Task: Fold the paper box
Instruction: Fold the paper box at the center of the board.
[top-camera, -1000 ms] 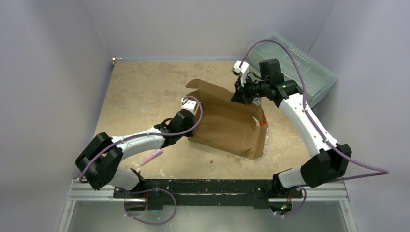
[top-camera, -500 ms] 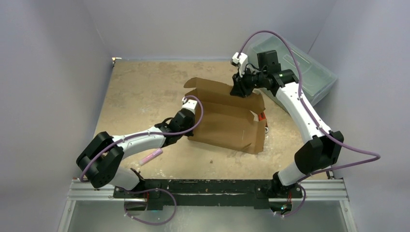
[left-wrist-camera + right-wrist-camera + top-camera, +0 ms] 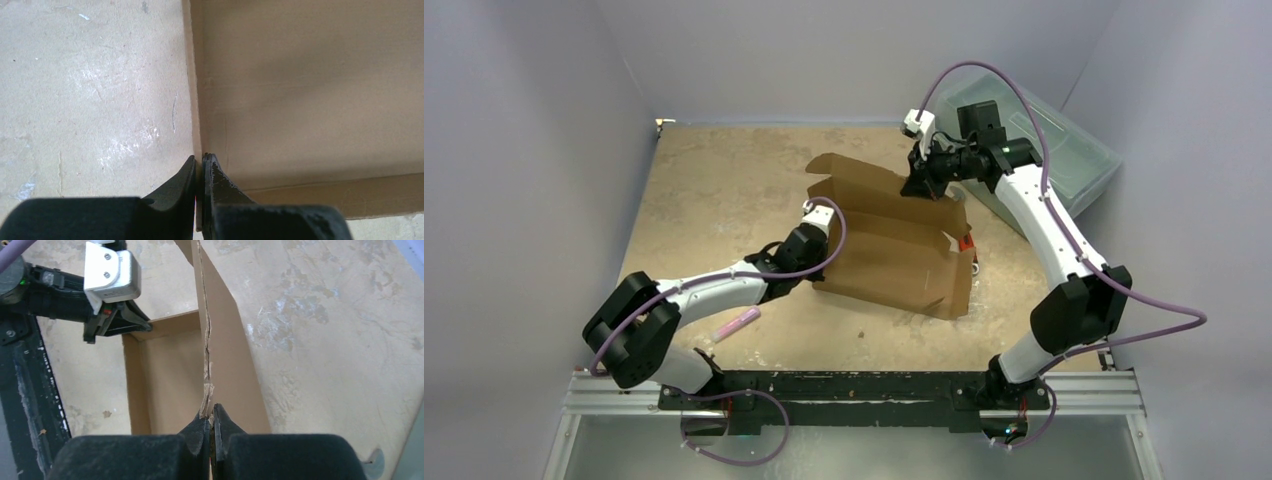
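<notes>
Walls of paper box (image 3: 894,255) pinched by left tool (image 3: 201,165), right tool (image 3: 212,422); tips hidden overhead.

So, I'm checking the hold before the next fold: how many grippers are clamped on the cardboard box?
2. The left gripper pinches the left wall edge of the paper box; the right gripper pinches the edge of its raised far flap. Neither is hidden.

The right gripper (image 3: 210,427), at six o'clock, is pinched tight on the ragged top edge of the paper box (image 3: 230,355). That edge runs straight up toward twelve. At ten o'clock the left gripper (image 3: 145,324) nips the box's far corner.
</notes>
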You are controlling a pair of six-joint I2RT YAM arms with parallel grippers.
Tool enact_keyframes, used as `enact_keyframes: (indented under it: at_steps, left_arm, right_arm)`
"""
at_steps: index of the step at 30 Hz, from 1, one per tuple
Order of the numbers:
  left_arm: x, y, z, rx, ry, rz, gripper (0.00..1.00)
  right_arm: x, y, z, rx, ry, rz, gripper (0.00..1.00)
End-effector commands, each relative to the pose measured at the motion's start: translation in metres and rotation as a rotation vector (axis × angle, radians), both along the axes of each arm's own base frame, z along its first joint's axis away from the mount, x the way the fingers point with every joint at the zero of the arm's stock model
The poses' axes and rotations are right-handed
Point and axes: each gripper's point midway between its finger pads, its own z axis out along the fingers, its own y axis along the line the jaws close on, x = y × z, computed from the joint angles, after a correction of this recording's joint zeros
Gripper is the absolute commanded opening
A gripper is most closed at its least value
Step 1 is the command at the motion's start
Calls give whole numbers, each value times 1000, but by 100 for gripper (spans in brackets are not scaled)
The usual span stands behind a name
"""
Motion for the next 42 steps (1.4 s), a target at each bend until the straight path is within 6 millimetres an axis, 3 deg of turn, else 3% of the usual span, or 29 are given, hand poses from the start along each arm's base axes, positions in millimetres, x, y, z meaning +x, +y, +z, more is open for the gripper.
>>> enact_keyframes:
  at_steps: [1, 22, 35, 38, 42]
  left_arm:
    - [1, -10, 7, 10, 21, -68, 5]
    - [41, -20, 15, -35, 39, -78, 32]
    - [65, -22, -3, 13, 38, -46, 45]
    - [69, -21, -9, 18, 45, -38, 37]
    - [72, -15, -13, 23, 49, -8, 1]
  right_arm:
    - [-3, 3, 2, 17, 13, 46, 0]
    - [-17, 4, -5, 28, 52, 83, 0]
    - [-19, 6, -11, 30, 71, 95, 0]
    - [-20, 6, -12, 28, 73, 95, 0]
    - [-21, 5, -12, 28, 74, 97, 0]
